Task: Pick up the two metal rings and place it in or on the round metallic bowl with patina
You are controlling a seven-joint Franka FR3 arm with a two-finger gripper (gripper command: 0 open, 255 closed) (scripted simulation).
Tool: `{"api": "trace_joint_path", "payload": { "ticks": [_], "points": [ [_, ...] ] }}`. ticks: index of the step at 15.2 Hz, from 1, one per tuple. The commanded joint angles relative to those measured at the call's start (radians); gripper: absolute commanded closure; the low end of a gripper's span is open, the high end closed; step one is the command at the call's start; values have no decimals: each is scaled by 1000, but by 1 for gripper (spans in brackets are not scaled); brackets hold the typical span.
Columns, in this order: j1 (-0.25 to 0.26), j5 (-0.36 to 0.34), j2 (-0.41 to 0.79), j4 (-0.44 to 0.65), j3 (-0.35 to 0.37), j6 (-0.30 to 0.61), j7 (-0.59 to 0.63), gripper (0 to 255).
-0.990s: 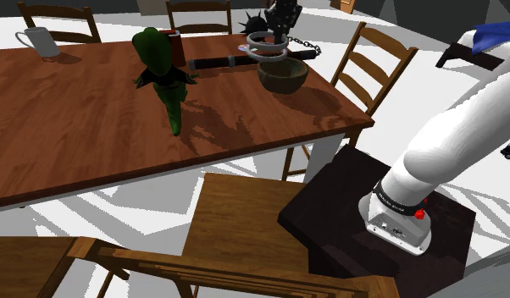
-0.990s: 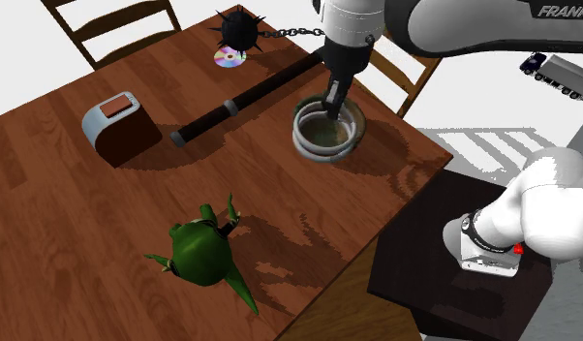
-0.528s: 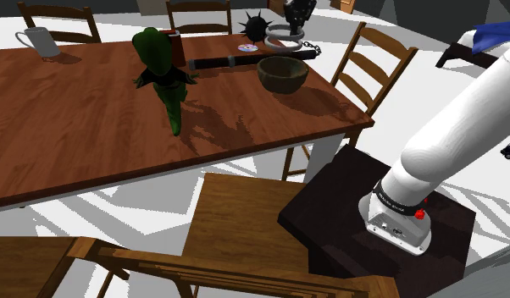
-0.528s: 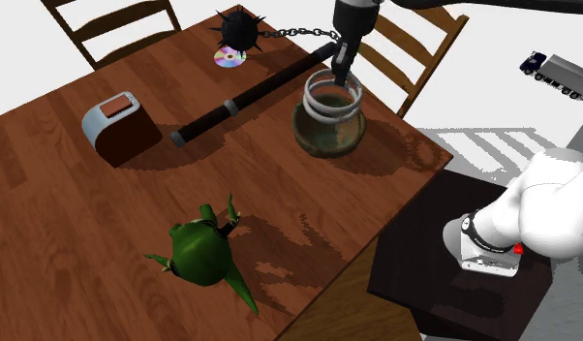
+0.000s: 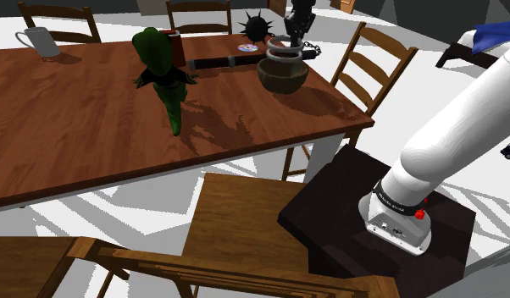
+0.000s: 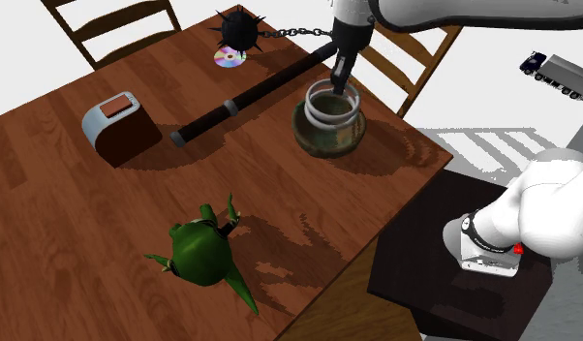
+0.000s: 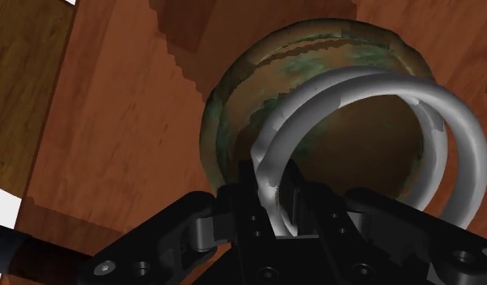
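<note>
Rings [image 6: 330,108] hung pinched by rim in closed gripper [image 6: 338,77], over mouth of bowl [image 6: 323,143] near table [image 6: 106,223] corner; contact with bowl unclear. Placing step in hand. Next move probably called for small descent, then opening gripper so rings settled inside.

Wooden table [image 6: 76,232] bearing a green long-tailed figurine [image 6: 204,254], a brown toaster [image 6: 117,126], a shiny disc [image 6: 230,57] just beside the spiked ball [image 6: 239,31] of a black chain flail [image 6: 243,97], and a white mug [image 5: 37,40]; wooden chairs [image 5: 376,63] stand around it.
</note>
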Motion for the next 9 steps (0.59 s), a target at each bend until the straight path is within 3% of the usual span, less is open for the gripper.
{"api": "trace_joint_path", "payload": {
  "ticks": [1,9],
  "points": [
    [-1,0,2,-24,-1,26,-3,255],
    [-1,0,2,-96,-1,99,-4,255]
  ]
}}
